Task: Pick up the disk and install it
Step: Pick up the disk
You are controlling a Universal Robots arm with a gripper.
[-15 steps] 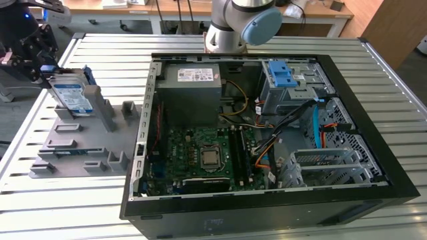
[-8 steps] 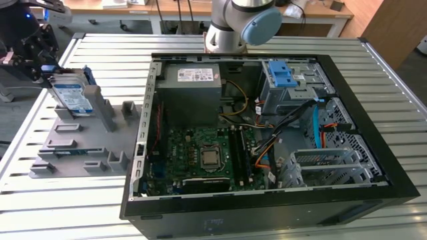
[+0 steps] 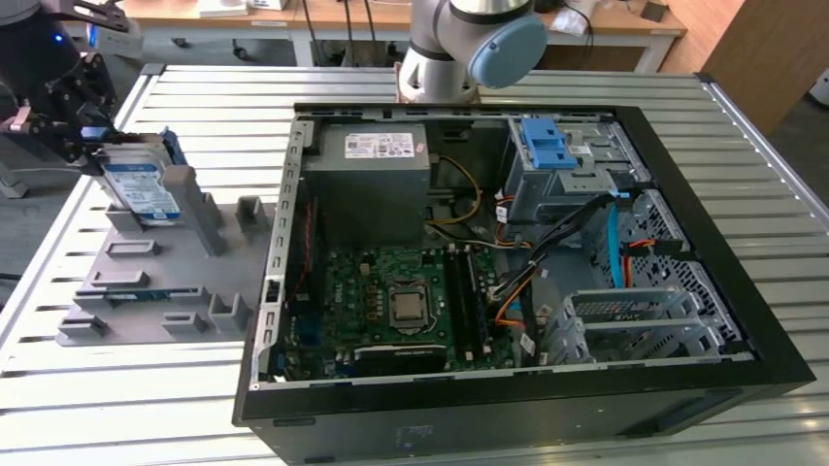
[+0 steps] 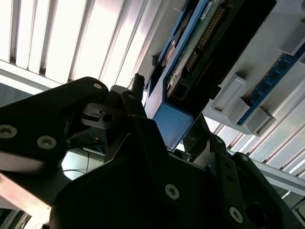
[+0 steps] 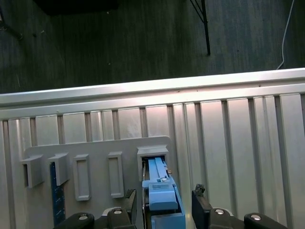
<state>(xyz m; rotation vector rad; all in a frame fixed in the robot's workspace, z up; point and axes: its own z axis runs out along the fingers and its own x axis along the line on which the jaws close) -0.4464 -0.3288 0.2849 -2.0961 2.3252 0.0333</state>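
Note:
The disk point(image 3: 140, 189) stands on edge in a slot of the grey holder plate point(image 3: 155, 282) at the exterior view's left, its white and blue label facing out, blue carrier frame around it. My gripper point(image 3: 93, 153) hangs over the disk's upper end. In the first wrist view the blue-framed disk point(image 5: 162, 198) runs between my two black fingertips point(image 5: 200, 196), with a thin gap on each side. My gripper point(image 5: 164, 195) is open and straddles it. In the second wrist view the disk's blue end point(image 4: 172, 125) sits between the fingers point(image 4: 137, 86).
An open computer case point(image 3: 518, 388) lies in the middle of the slatted metal table point(image 3: 130, 408). Inside are a grey drive bay with a blue latch bracket point(image 3: 546, 146), a power supply point(image 3: 376, 160) and the mainboard point(image 3: 402, 296). The arm's base point(image 3: 460, 49) stands behind the case.

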